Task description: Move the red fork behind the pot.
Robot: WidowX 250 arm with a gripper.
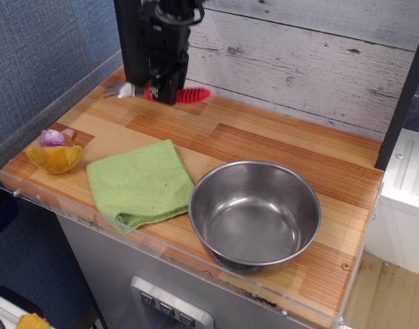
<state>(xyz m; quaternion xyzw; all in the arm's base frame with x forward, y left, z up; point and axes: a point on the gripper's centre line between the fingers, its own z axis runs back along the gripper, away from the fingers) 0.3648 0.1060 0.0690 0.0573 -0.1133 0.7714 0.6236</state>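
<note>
One red fork (170, 94) crosswise between the closed jaws, handle rightward.

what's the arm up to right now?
The gripper is shut on the red fork, holding it by the handle just above the back-left of the wooden table. The pot sits empty at the front right, with a green cloth to its left. The fork is not yet behind the pot.
</note>
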